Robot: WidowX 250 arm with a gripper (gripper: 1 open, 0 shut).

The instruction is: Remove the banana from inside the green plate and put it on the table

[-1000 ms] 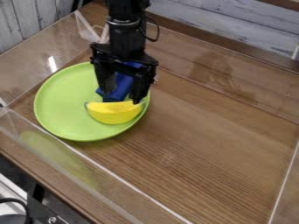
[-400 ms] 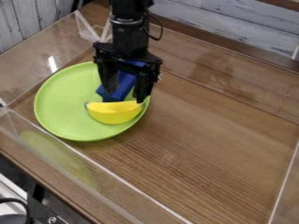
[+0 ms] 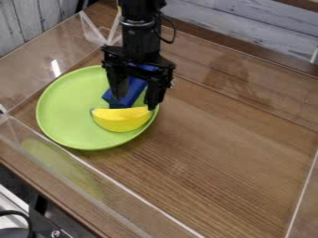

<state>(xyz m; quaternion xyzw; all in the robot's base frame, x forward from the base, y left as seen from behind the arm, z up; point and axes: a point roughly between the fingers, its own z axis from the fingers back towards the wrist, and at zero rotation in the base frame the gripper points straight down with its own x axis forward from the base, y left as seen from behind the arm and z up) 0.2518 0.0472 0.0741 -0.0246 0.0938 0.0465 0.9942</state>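
Note:
The yellow banana (image 3: 121, 118) lies inside the green plate (image 3: 62, 116), near its right rim. A blue block (image 3: 125, 92) sits in the plate just behind the banana. My black gripper (image 3: 134, 97) points down over the plate's right part, open, its fingers straddling the blue block just above and behind the banana. Nothing is held. The plate rests on the brown wooden table (image 3: 224, 139).
Clear acrylic walls (image 3: 74, 181) border the table along the front and sides. Bare wood stretches to the right of the plate and in front of it.
The gripper has crept a touch to the right over the plate; banana, block and plate have not moved.

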